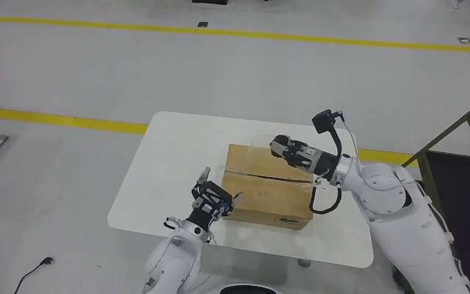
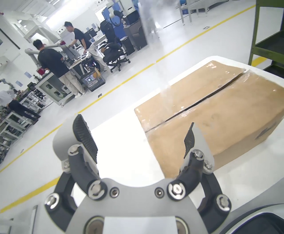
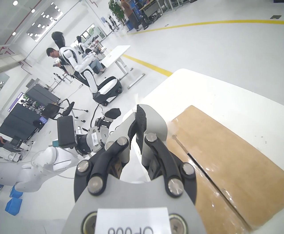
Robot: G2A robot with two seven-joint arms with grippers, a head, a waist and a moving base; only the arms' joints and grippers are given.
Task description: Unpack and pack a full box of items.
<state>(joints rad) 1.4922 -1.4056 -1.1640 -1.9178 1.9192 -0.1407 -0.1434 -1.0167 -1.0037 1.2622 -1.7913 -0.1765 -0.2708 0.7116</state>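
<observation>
This was a robotics lab or test hall in an industrial building. In the top view a pale, glossy floor (image 1: pixel 110 73) spread out on all sides. Yellow lines (image 1: pixel 220 32) crossed it along the upper edge and at middle left. A white table (image 1: pixel 169 169) at the centre of the frame carried a cardboard box (image 1: pixel 264 187). The right wrist view took in another white robot (image 3: pixel 73 59) on a wheeled base, a white desk (image 3: pixel 117 53), dark cabinets (image 3: pixel 22 119), blue bins (image 3: pixel 13 203) and rows of ceiling lights (image 3: pixel 44 15). The left wrist view showed workbenches (image 2: pixel 51 86) loaded with equipment, black office chairs (image 2: pixel 114 54) and a green metal rack (image 2: pixel 268 51).
</observation>
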